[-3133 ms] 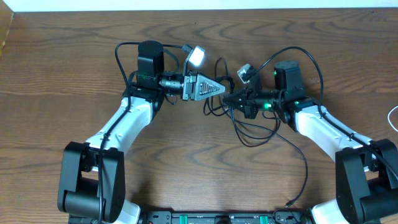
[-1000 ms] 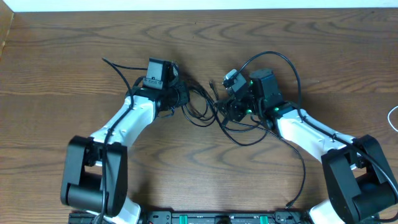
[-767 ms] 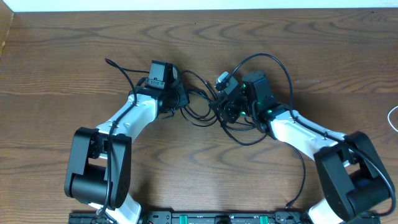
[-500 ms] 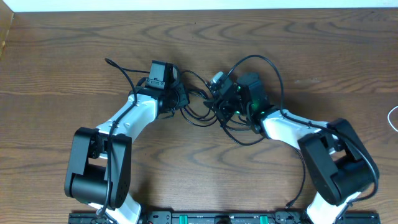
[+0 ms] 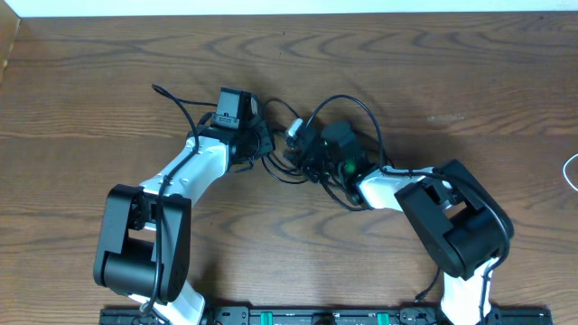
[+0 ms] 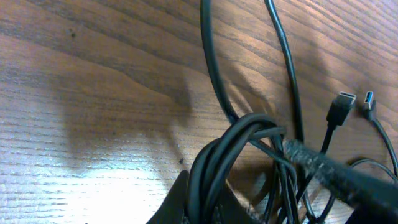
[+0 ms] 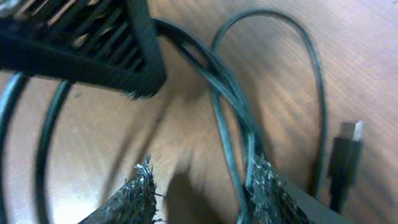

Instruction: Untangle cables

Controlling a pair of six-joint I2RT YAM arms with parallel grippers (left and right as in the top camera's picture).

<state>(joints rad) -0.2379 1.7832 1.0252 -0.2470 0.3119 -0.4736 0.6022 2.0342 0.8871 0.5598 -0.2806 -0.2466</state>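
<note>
We are looking down on a wooden table (image 5: 99, 81). Starting at the left, the left gripper (image 5: 260, 144) is reaching in toward the middle, low over the wood. Through its wrist camera we are seeing it clenched on the cables (image 6: 239, 140). A thick bundle of black strands is bending into a tight loop between its two fingers, close against the table, while two single strands are running away from the loop across the grain. Just right of that loop, two small plugs (image 6: 345, 102) are lying side by side on the wood (one dark, one with a bluish tip). At the centre, the tangle is sitting between the two grippers, with loose black loops spilling toward the near edge. The right gripper (image 5: 305, 155) is facing the left one from just beside it. Its fingertips (image 7: 140, 190) are standing apart, released, with bare wood showing between them, and a pair of black strands is brushing the inner side of one of them. A USB plug (image 7: 344, 152) is lying near that fingertip. Far to the right, well apart from the tangle, a white cord (image 5: 569, 167) is curving in at the table's edge.
</note>
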